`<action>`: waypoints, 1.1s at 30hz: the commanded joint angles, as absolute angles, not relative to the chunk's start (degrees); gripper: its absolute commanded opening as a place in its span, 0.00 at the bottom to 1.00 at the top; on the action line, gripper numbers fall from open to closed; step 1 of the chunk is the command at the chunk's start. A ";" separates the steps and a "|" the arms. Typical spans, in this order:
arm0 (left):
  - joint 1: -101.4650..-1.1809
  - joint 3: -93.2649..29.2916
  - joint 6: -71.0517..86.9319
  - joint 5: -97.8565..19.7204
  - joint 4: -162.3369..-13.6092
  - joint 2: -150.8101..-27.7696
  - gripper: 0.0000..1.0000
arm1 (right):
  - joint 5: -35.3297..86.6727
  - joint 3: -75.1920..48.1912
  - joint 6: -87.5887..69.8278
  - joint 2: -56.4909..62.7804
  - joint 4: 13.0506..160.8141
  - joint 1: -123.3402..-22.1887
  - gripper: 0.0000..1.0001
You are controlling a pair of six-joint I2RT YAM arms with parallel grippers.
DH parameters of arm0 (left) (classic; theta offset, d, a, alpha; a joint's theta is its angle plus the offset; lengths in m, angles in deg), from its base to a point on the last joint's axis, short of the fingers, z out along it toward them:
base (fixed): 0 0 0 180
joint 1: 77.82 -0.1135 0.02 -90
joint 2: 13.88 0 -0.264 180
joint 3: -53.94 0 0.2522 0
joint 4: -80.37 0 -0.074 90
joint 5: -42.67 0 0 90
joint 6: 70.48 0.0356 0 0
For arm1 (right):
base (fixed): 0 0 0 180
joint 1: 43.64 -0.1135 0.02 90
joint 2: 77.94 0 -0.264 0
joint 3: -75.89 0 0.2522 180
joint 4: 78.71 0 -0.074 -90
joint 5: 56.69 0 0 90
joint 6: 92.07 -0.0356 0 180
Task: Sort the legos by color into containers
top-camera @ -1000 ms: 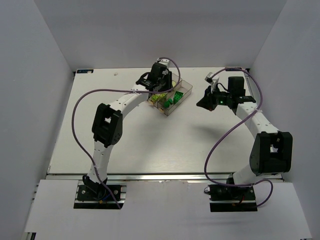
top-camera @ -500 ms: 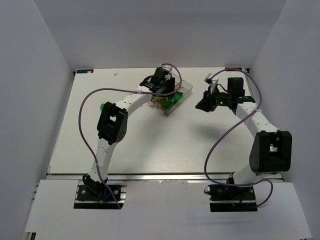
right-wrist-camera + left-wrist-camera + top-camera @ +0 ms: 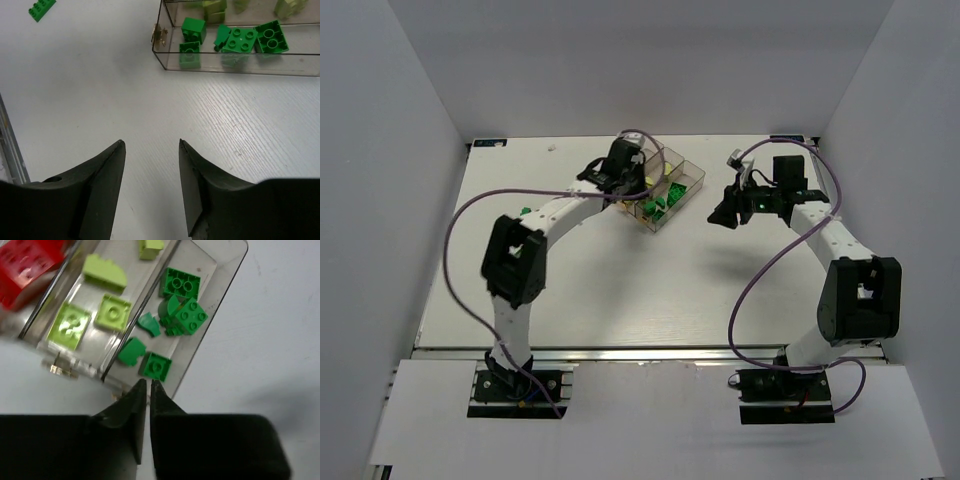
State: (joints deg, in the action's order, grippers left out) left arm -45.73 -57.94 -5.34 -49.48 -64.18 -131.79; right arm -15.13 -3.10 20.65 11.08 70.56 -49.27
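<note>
The clear containers stand at the back middle of the table. In the left wrist view the right compartment holds several dark green legos, the middle one pale yellow-green legos, and a red lego lies at the far left. My left gripper is shut and empty, just above the tray's near end. My right gripper hangs open over bare table, right of the containers and apart from them. One dark green lego lies loose on the table.
The loose dark green lego sits on the white table left of the containers, beside the left arm's elbow. Purple cables loop from both arms. White walls close in the table on three sides.
The left gripper shut over the tray, and the left arm's elbow swung left. The right gripper went from shut to open and barely moved.
</note>
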 commanded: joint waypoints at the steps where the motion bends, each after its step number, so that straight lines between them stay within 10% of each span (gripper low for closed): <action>1: -48.64 -48.36 -11.05 -51.54 -68.46 -115.43 0.13 | -19.33 -7.73 23.16 13.81 64.51 -49.61 0.53; 3: -50.39 -37.20 -13.25 -52.95 -69.96 -109.10 0.13 | -18.99 -9.14 24.56 14.70 61.79 -51.01 0.49; 9: -57.42 -20.74 -21.86 -60.59 -58.38 -90.54 0.66 | -15.04 -9.76 29.04 14.52 57.91 -57.34 0.46; 14: -65.42 -16.25 -23.72 -65.52 -49.07 -85.78 0.98 | -12.13 -10.11 28.44 15.05 57.47 -61.56 0.74; 16: -67.35 -16.42 -23.72 -66.22 -46.86 -87.18 0.98 | -11.34 -10.72 28.00 15.58 57.29 -61.83 0.89; 33: -75.54 -17.74 -20.82 -65.26 -49.83 -104.41 0.91 | -8.78 -7.30 28.08 12.33 62.22 -61.92 0.90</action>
State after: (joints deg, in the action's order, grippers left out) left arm -74.86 -16.57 -21.74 -64.87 -48.53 -104.36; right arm -8.16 -8.06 27.06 15.21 59.89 -62.03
